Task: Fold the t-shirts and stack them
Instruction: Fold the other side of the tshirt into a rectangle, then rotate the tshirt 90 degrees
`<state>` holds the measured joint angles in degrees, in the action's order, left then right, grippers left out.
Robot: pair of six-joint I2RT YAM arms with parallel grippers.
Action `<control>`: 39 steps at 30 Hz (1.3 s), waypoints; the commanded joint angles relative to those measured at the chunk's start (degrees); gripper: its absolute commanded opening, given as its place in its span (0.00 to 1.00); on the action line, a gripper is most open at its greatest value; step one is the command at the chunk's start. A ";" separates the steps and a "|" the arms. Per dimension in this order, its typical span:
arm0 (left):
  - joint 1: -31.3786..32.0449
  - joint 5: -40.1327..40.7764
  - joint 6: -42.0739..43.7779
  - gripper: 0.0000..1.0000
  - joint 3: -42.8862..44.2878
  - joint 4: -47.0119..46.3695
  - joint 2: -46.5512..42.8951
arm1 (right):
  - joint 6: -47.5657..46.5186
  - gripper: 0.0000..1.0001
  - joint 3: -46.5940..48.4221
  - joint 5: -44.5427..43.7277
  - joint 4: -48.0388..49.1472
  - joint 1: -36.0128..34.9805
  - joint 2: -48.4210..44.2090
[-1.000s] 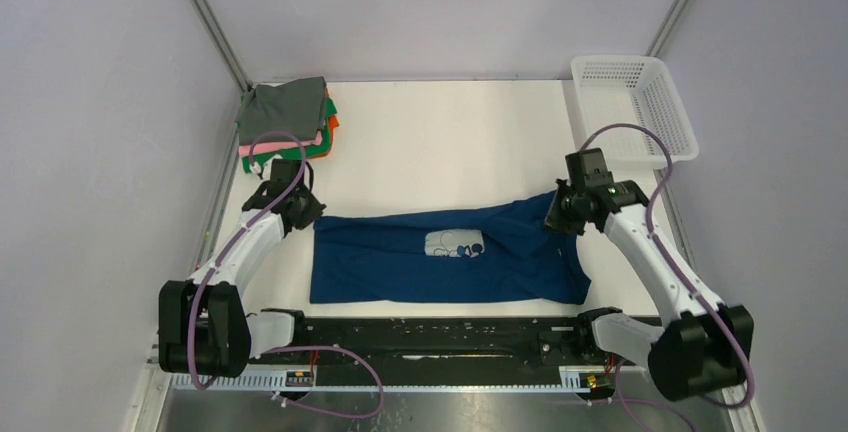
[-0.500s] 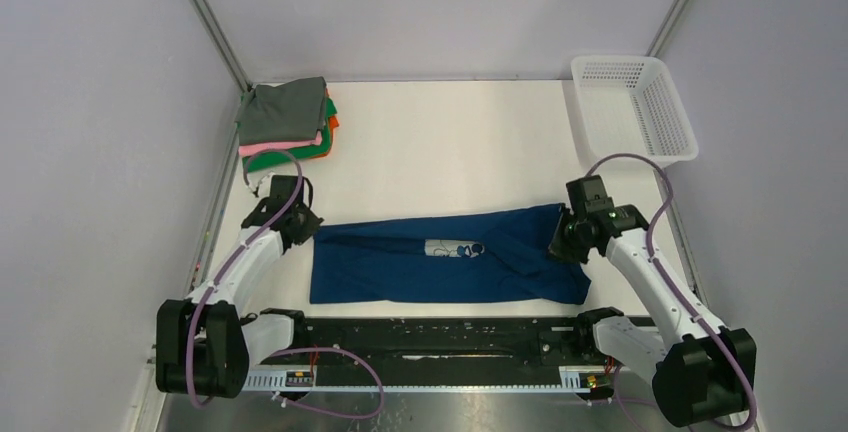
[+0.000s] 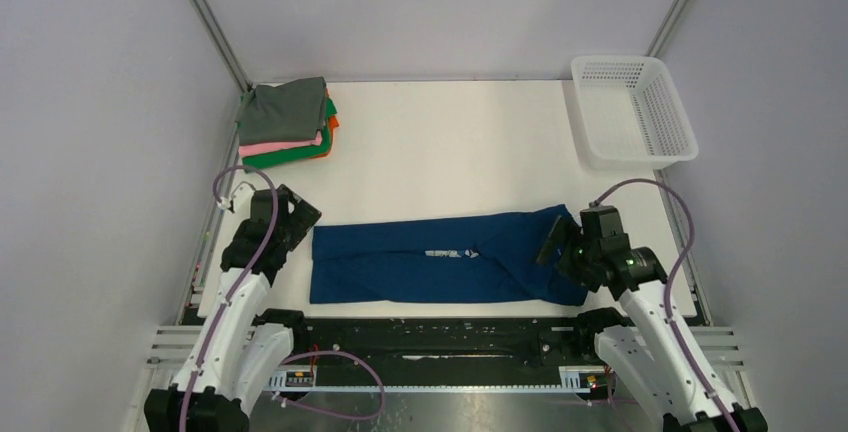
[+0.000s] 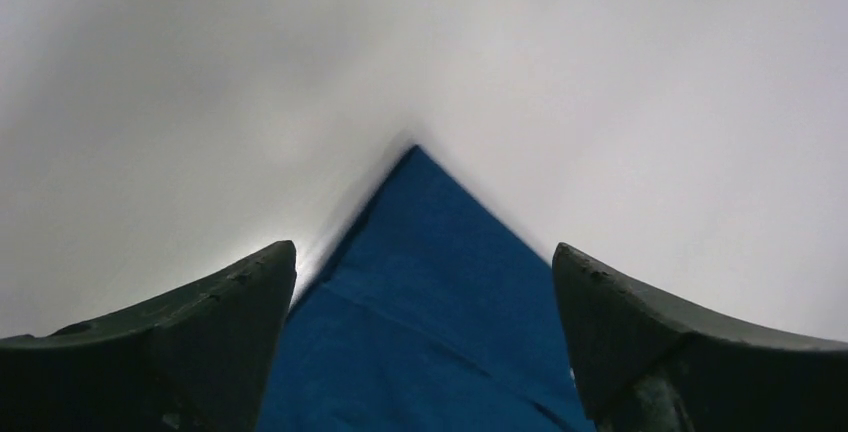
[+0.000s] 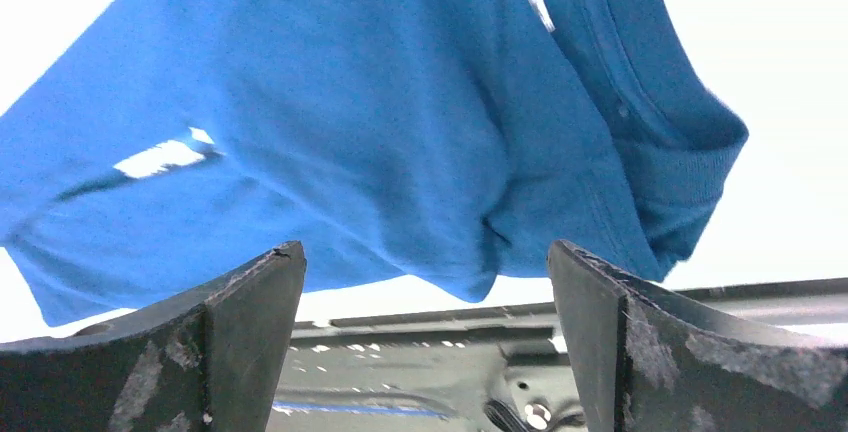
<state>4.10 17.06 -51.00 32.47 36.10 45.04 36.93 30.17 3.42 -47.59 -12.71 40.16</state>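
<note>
Looking down, you see a white table (image 3: 450, 152) between pale grey walls (image 3: 100, 102): dark blue t-shirt (image 3: 440, 270) folded lengthwise at 6 o'clock, folded stack (image 3: 285, 122) at 10. Left gripper (image 3: 303, 216) and right gripper (image 3: 553, 238) gape empty at the shirt's ends.

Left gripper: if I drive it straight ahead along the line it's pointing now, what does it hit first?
Most likely the corner of the dark blue t-shirt, which shows straight ahead between the left gripper's open fingers, with the white table under and beyond it. The wrist view doesn't settle how far off it is.
</note>
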 commanded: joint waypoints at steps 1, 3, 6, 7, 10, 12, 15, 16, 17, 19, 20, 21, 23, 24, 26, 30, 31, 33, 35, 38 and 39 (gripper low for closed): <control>0.10 -11.23 1.36 0.99 2.62 -5.75 -3.06 | -0.38 1.00 7.02 -0.43 2.45 -0.30 -3.29; 0.31 -20.38 2.15 0.99 1.26 -10.21 -1.20 | 0.18 0.99 6.82 5.10 6.83 -0.30 -3.10; 2.42 -29.15 2.57 0.99 -0.39 -16.67 5.54 | 2.32 0.99 4.60 12.35 13.73 -0.89 0.15; 3.81 -29.51 2.57 0.99 -0.34 -17.31 8.33 | 3.11 1.00 3.61 13.23 15.41 -1.65 1.69; 8.36 -27.98 3.42 0.99 0.31 -18.09 16.34 | 5.36 0.99 0.42 12.96 21.95 -5.22 7.17; 9.71 -26.35 3.73 0.99 0.53 -18.28 19.73 | 6.20 0.99 -1.03 12.74 24.86 -5.76 12.45; 10.13 -24.71 4.29 0.99 -0.10 -18.25 22.82 | 7.20 0.99 -1.43 10.08 27.28 -5.77 20.80; 10.18 -24.07 4.41 0.99 -0.66 -18.25 23.31 | 6.91 0.99 -1.05 9.54 28.33 -5.79 23.98; 10.21 -23.27 4.42 0.99 -1.22 -18.27 23.75 | 6.72 0.99 -0.43 8.91 29.42 -5.78 28.24; 10.18 -22.41 4.38 0.99 -2.44 -18.56 24.41 | 5.84 0.99 2.71 7.03 29.96 -5.56 34.61; 10.37 -22.41 4.22 0.99 -3.00 -18.74 24.65 | 5.39 0.99 4.90 6.26 29.90 -5.31 37.86; 10.65 -22.34 4.07 0.99 -3.54 -18.96 24.92 | 4.83 0.99 7.15 6.09 29.92 -4.84 40.74; 11.79 -22.09 3.28 0.99 -4.70 -19.36 25.30 | 3.45 0.99 12.72 5.84 29.58 -3.52 46.99; 12.62 -22.27 2.66 0.99 -5.15 -19.72 25.50 | 2.38 0.99 16.05 6.20 28.59 -2.32 49.92; 15.77 -23.20 0.90 0.99 -6.18 -20.78 26.12 | 0.44 1.00 22.32 6.33 26.45 -0.58 55.36; 22.78 -25.65 -6.13 0.99 -8.03 -24.49 26.07 | -3.92 0.99 37.83 8.21 21.26 0.82 66.78; 25.07 -25.52 -8.41 0.99 -8.51 -26.13 25.73 | -4.66 0.99 43.18 9.44 20.61 0.87 69.45; 29.82 -24.75 -13.20 0.99 -9.05 -28.98 25.16 | -4.81 0.99 51.63 11.65 19.39 0.85 75.68; 33.82 -23.46 -17.04 0.99 -8.98 -30.81 25.16 | -4.85 0.99 60.51 13.88 16.88 0.77 82.77; 40.18 -20.30 -23.61 0.99 -8.55 -30.88 25.28 | -3.50 0.99 72.91 14.26 14.00 0.67 90.43; 42.61 -18.99 -25.61 0.99 -8.52 -31.23 25.30 | -2.61 0.99 76.80 14.37 13.45 0.60 92.72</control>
<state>39.99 -5.54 -65.43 25.65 3.33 69.17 34.50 95.22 16.38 -29.76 -11.79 125.21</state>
